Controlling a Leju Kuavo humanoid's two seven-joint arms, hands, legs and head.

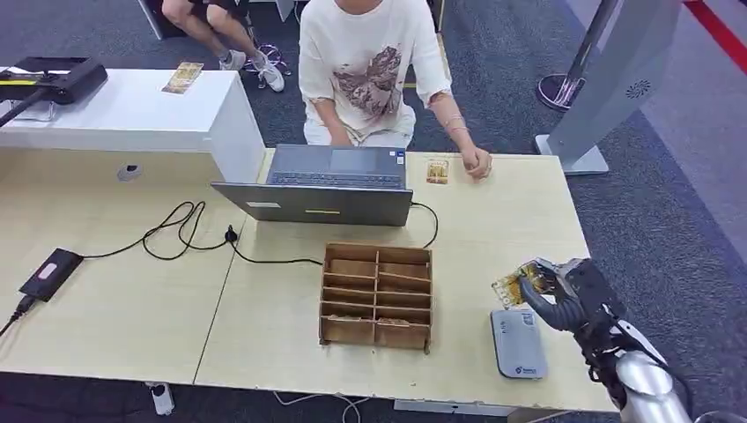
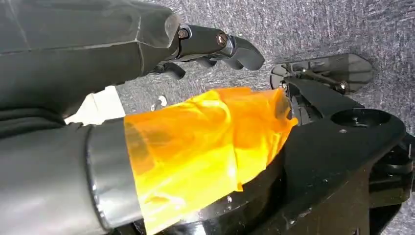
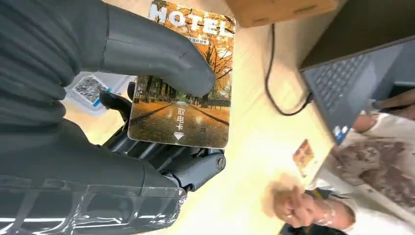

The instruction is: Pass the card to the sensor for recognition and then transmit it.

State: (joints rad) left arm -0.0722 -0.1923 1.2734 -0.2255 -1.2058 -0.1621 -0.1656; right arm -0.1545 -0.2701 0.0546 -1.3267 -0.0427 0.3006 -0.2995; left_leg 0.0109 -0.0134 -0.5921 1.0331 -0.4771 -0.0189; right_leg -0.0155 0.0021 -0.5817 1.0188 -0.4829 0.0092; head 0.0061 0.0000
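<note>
The bench (image 1: 493, 229) carries the whole job, with a person (image 1: 366, 62) seated at its twelve o'clock edge behind a laptop (image 1: 330, 181). A wooden divider box (image 1: 377, 295) stands mid-bench. At about four o'clock lies the grey sensor (image 1: 518, 344), and just above it the right robot hand (image 1: 559, 295) is clamped on the card (image 3: 183, 98), thumb on its printed face and fingers beneath.

The card sits beside the sensor's far end rather than over it; presented off-centre or tilted, I judge it may not be read. The grip covers only part of the card, so it could pivot or slip free on the way to the sensor.

The left robot hand (image 2: 215, 46) hangs over the carpet with fingers open, holding nothing.
</note>
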